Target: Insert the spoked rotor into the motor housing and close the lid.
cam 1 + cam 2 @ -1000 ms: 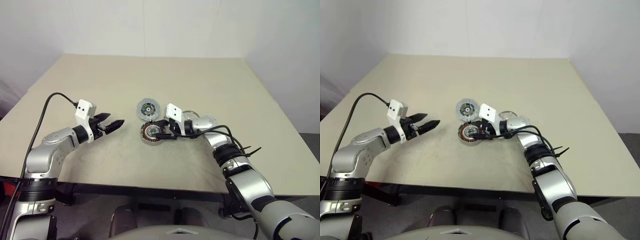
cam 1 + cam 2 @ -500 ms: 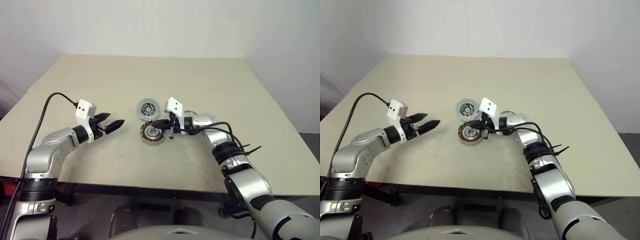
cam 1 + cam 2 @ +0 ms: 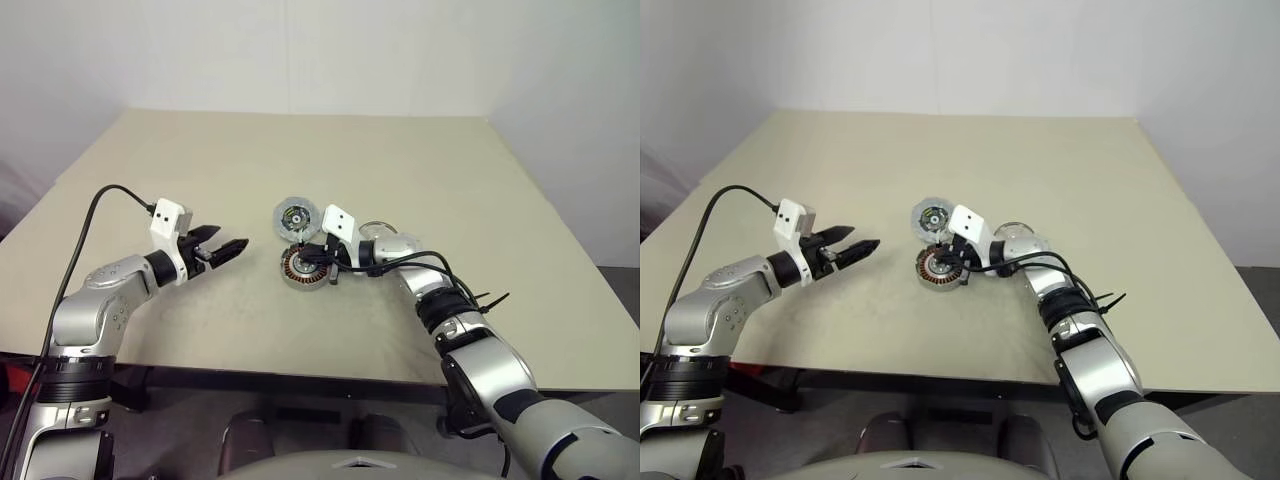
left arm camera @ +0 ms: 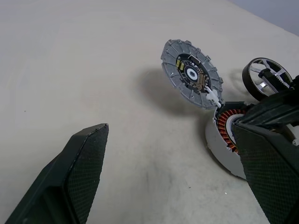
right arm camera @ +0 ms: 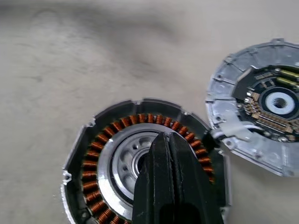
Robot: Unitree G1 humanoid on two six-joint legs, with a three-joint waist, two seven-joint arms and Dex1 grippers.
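Counter (image 3: 200, 330) surface is matte beige, faintly scuffed, and carries all 3 motor parts near its middle. Largest of them, the motor housing (image 5: 117, 154), is a short round silver-grey shell lying open side up; inside it a ring of copper-brown windings circles a smooth silver centre with small holes. The spoked rotor (image 4: 267, 78) is not in it: that thin wheel with a dark rim sits apart, just beyond the housing and the right arm. Lid (image 3: 297, 216) lies just beside the housing, joined to it by a short white wire; it is a flat light-grey disc with a notched edge, its dark face up showing small green and yellow parts. Right hand (image 5: 169, 154) has its 2 black fingers pressed together, empty, their tips over the housing's silver centre. Left hand (image 3: 232, 247) hangs well apart to the left, textured fingers (image 4: 81, 172) spread wide, holding nothing.
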